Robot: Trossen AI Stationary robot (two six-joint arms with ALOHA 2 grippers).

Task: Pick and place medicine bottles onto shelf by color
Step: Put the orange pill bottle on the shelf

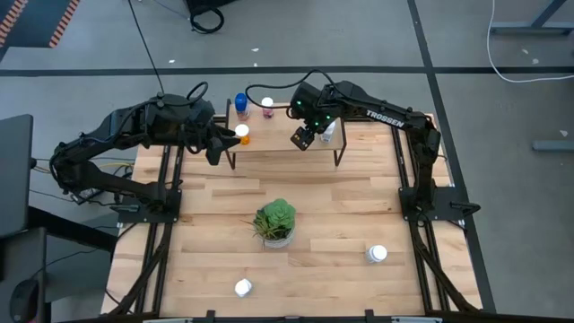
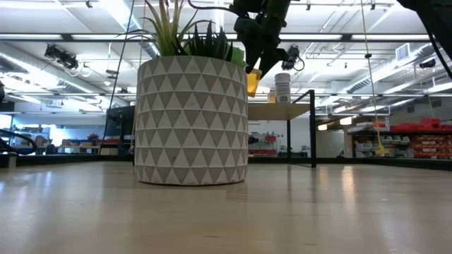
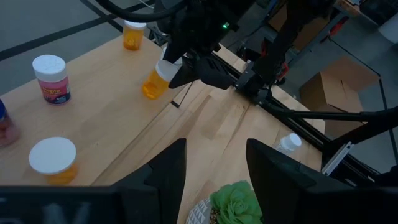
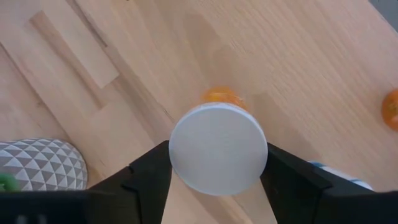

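The light-wood shelf (image 1: 287, 148) on black legs stands at the table's far side. On it are a blue bottle (image 1: 240, 101), a pink bottle with a white cap (image 1: 266, 106), an orange bottle (image 1: 242, 135) and another white-capped bottle (image 1: 330, 130). My right gripper (image 1: 303, 137) hangs over the middle of the shelf, shut on an orange, white-capped bottle (image 3: 154, 82). My left gripper (image 3: 216, 146) is open and hovers at the shelf's left end, touching nothing. Two more white-capped bottles (image 1: 377, 254) (image 1: 243, 287) stand on the tabletop near its front edge. My right gripper pinches the white cap (image 4: 217, 148) of the orange bottle between its two fingers, one on each side of the cap. The fingers come from above, slanting. The orange body (image 2: 253, 81) hangs tilted below them, lifted clear of the shelf top.
A green plant in a triangle-patterned pot (image 1: 274, 222) stands in the middle of the table and fills much of the low view. Bare shelf board lies between the held bottle and the bottles at the left. The arm bases (image 1: 143, 202) (image 1: 430, 202) stand at both table sides.
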